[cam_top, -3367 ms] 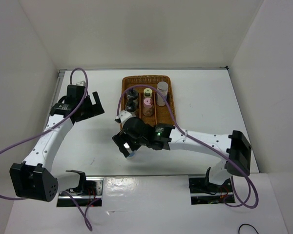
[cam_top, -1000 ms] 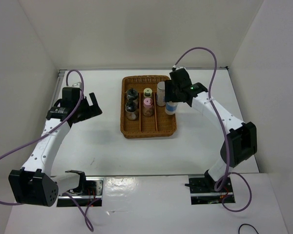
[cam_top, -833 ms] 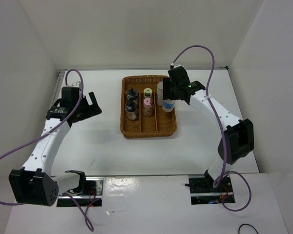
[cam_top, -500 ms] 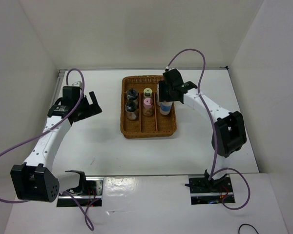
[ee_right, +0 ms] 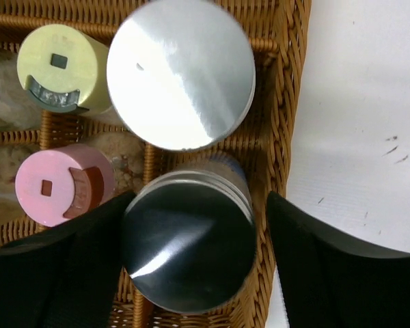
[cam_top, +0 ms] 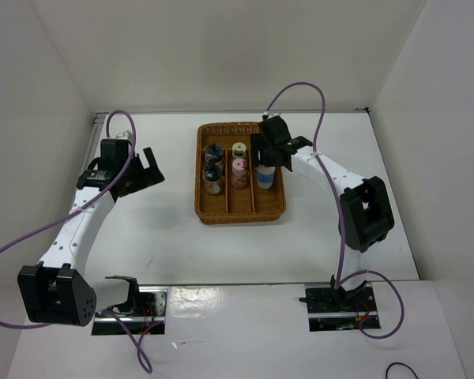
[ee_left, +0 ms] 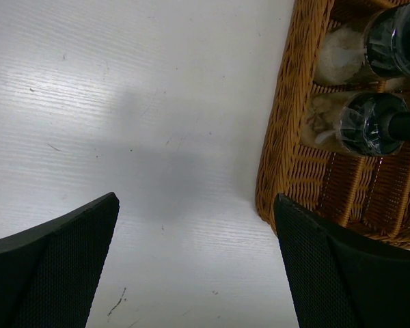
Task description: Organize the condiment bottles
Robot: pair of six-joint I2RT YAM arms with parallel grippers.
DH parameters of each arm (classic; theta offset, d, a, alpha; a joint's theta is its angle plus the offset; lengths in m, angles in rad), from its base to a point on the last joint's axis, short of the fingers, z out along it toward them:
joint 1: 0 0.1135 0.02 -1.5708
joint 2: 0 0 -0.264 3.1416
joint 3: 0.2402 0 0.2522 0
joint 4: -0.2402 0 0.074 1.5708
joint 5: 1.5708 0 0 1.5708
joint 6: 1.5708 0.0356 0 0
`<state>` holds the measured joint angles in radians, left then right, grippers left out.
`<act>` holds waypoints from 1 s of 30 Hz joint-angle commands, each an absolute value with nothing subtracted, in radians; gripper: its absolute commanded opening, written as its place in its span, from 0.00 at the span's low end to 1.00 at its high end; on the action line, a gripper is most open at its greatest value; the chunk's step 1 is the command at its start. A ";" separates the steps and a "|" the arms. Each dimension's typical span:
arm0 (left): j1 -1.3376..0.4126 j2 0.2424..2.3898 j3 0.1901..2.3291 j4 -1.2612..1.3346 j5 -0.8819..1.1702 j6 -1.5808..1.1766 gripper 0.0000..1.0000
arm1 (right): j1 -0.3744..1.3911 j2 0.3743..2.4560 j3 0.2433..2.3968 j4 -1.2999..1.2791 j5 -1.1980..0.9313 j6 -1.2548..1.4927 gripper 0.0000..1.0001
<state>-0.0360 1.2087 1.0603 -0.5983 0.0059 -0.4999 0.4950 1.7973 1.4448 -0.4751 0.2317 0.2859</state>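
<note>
Straddling: the right gripper point(ee_right: 198, 270) stands over the tray point(ee_right: 290, 102), one finger on each side of a silver bottle point(ee_right: 188, 249).
Right jaws: parted, not clamped. Wicker shows between the right-hand finger and the cap. The left-hand finger lies at the cap's edge, and contact there cannot be told.
Silver bottle: upright in the tray's right lane, directly under the wrist, between the fingers.
Second silver bottle point(ee_right: 181, 72): same lane, just beyond the fingertips, close beside the first.
Pink bottle point(ee_right: 55, 184): middle lane, just left of the left-hand finger.
Yellow-green bottle point(ee_right: 61, 65): middle lane, beyond the pink one.
Black bottles point(cam_top: 212, 162): two in the left lane, farthest from the right gripper.
Left gripper point(ee_left: 195, 225): jaws spread wide, nothing between them, over bare table point(ee_left: 157, 102).
Tray from left gripper: ahead and to the right, its near corner just beyond the right-hand fingertip.
</note>
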 commanded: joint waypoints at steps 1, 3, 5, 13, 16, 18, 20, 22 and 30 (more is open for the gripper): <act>-0.031 1.212 1.091 -0.568 0.037 -0.488 1.00 | 0.500 1.812 1.434 -0.399 0.255 0.276 0.83; -0.031 1.212 1.091 -0.568 0.047 -0.479 1.00 | 0.500 1.812 1.434 -0.399 0.255 0.276 0.89; -0.031 1.212 1.091 -0.568 0.048 -0.469 1.00 | 0.500 1.803 1.434 -0.399 0.245 0.276 0.99; -0.031 1.183 1.091 -0.577 0.057 -0.460 1.00 | 0.581 1.648 1.443 -0.494 0.328 0.287 0.99; -0.031 1.173 1.091 -0.577 0.066 -0.449 1.00 | 0.612 1.543 1.433 -0.520 0.376 0.297 0.99; -0.031 1.173 1.091 -0.577 0.075 -0.449 1.00 | 0.612 1.493 1.407 -0.520 0.376 0.310 0.99; -0.031 1.164 1.100 -0.577 0.084 -0.440 1.00 | 0.612 1.421 1.378 -0.520 0.385 0.319 0.99; -0.031 1.164 1.100 -0.577 0.093 -0.440 1.00 | 0.612 1.376 1.349 -0.520 0.400 0.328 0.99; -0.031 1.105 1.100 -0.577 0.104 -0.422 1.00 | 0.612 1.184 1.192 -0.492 0.433 0.360 0.99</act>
